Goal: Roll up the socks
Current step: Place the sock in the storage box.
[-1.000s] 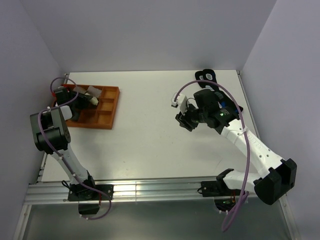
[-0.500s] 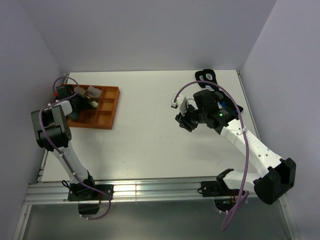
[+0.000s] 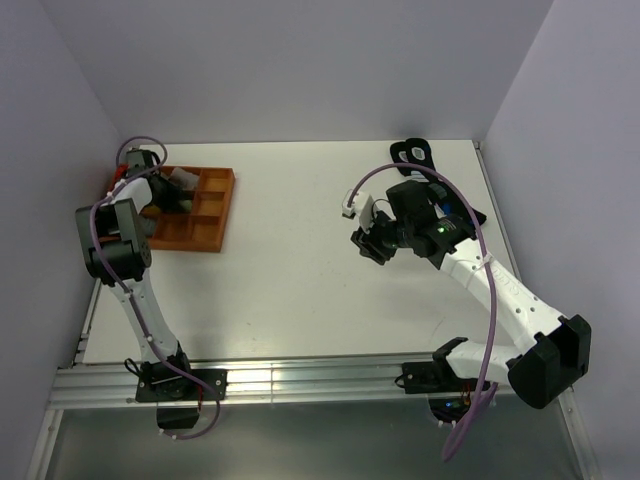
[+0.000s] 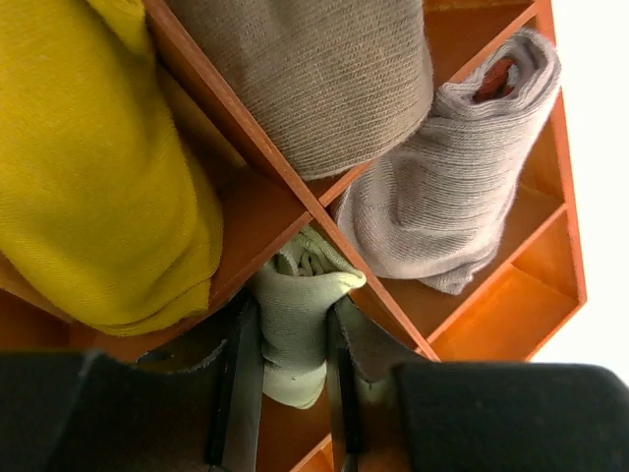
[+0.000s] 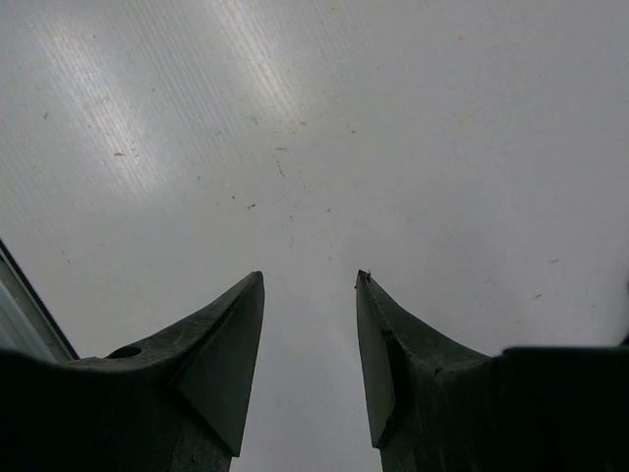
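In the left wrist view my left gripper (image 4: 292, 329) is shut on a pale green sock bundle (image 4: 295, 280) that pokes into a compartment of the orange tray (image 4: 511, 315). A light grey roll with red at its end (image 4: 442, 187) lies in the compartment to the right. A grey-brown bundle (image 4: 314, 79) fills the one above. I cannot tell which of these two is the taupe sock. In the top view the left gripper (image 3: 168, 192) is over the tray's left-middle part. My right gripper (image 3: 368, 243) hovers open and empty over bare table (image 5: 310, 280).
A yellow sock bundle (image 4: 88, 167) fills the tray compartment at the left. A black object (image 3: 414, 150) sits at the table's far edge. White walls close in on the left, back and right. The tray lies near the table's left edge.
My left wrist has turned and moved down into the tray, still holding the pale bundle. The right arm has not moved.
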`<state>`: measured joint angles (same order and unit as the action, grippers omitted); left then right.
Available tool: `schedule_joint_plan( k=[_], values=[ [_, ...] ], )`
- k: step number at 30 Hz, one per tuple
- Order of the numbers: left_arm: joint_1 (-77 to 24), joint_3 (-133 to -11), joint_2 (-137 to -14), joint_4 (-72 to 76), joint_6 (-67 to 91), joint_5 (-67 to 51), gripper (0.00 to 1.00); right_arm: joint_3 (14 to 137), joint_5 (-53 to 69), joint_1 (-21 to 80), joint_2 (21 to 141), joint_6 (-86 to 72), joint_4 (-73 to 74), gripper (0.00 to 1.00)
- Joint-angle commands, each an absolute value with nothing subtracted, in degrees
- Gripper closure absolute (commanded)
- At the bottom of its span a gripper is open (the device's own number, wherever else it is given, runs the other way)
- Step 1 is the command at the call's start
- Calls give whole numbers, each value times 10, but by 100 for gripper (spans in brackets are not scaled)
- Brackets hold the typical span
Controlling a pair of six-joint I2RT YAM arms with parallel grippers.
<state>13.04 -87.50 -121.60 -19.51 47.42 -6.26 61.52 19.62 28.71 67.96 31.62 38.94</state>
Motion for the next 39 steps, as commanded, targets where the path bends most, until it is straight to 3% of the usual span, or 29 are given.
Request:
schedule_joint_plan(
  k=[1, 6, 12, 25, 39],
  values=[
    [127, -894, -1251, -262, 441, -12, 100, 614, 200, 281, 679, 325, 382, 50],
    [120, -903, -1262, -281, 435, -3, 98, 612, 201, 280, 678, 327, 382, 51],
    [117, -903, -1265, -295, 437, 17, 76, 611, 204, 279, 674, 328, 382, 51],
    [117, -882, -1208, -279, 446, 16, 56, 602, 207, 274, 660, 333, 386, 51],
    [117, -907, -1162, -308, 449, 20, 52, 611, 216, 272, 664, 337, 391, 51]
  ],
)
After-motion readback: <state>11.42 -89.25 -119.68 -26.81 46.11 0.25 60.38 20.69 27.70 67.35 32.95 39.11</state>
